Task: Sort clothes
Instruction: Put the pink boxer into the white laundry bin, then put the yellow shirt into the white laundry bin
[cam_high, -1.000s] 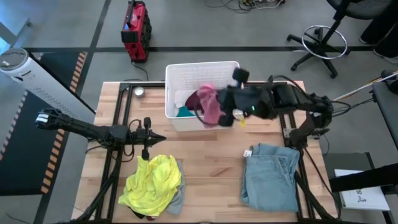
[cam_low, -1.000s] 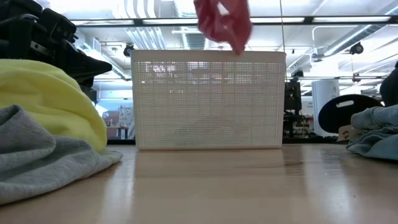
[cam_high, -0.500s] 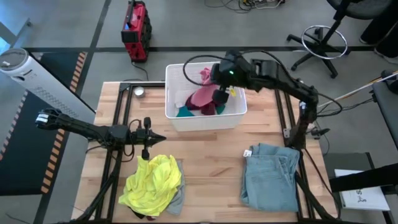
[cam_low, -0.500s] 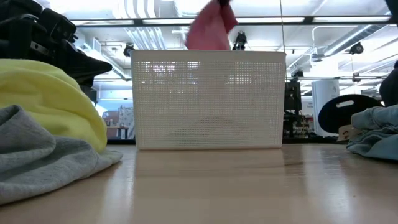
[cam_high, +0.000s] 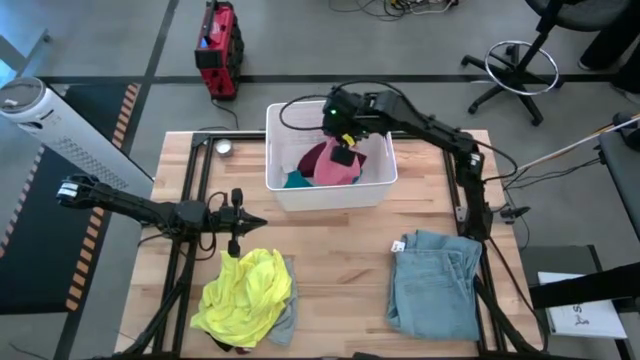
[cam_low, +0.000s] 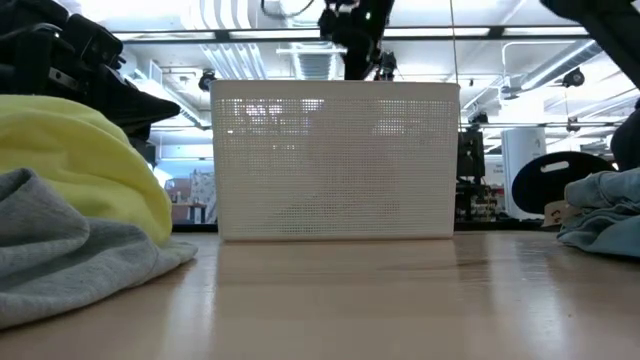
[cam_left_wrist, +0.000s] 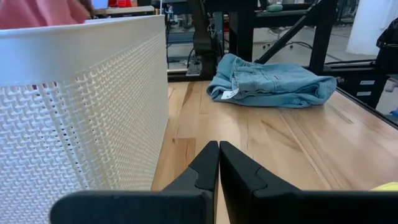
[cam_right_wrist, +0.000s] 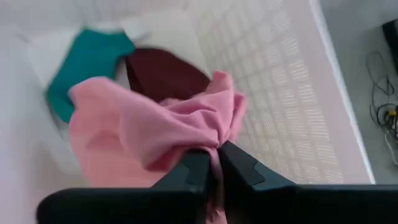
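At the left edge of the surface (cam_high: 340, 250) the left gripper (cam_high: 256, 220) waits low over the wood, its jaws pressed together on nothing, pointing toward the middle. None of the clothes lies between them: the yellow top (cam_high: 245, 293) sits in a heap just beside and in front of them, toward the front-left corner, on a grey piece (cam_high: 283, 325) that shows at its edge.

At the middle of the back edge stands the white basket (cam_high: 300, 124). The right gripper (cam_high: 342, 150) reaches in from the right and hangs over the basket's inside, its jaws nearly shut and pinching a fold of the pink garment (cam_right_wrist: 137, 134). The cloth is bunched right at the fingertips (cam_right_wrist: 198, 163) and spreads away from them down into the basket. Under and beyond it lie a maroon piece (cam_right_wrist: 165, 71) and a teal piece (cam_right_wrist: 87, 59), both apart from the jaws, against the basket's wall.

Near the front-right corner the light blue jeans (cam_high: 435, 283) lie folded flat on the surface, well apart from both grippers.
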